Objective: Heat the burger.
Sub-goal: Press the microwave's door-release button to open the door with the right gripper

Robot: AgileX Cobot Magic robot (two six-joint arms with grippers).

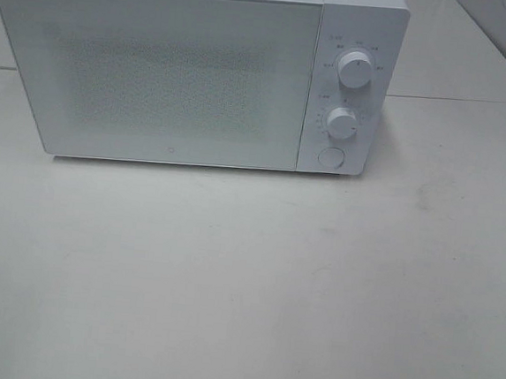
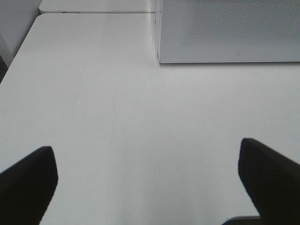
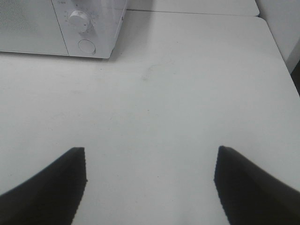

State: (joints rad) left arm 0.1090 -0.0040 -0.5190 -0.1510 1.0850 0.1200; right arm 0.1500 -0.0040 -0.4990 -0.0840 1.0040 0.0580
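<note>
White surface, microwave shut at the far side.
No burger in sight; left hand and right hand released, empty; progress cannot be told.

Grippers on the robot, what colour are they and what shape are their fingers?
Both are black. The left gripper and the right gripper each show two plain, dark, wedge-shaped fingers with blunt tips. No markings show on them, and the arms themselves are out of sight.
</note>
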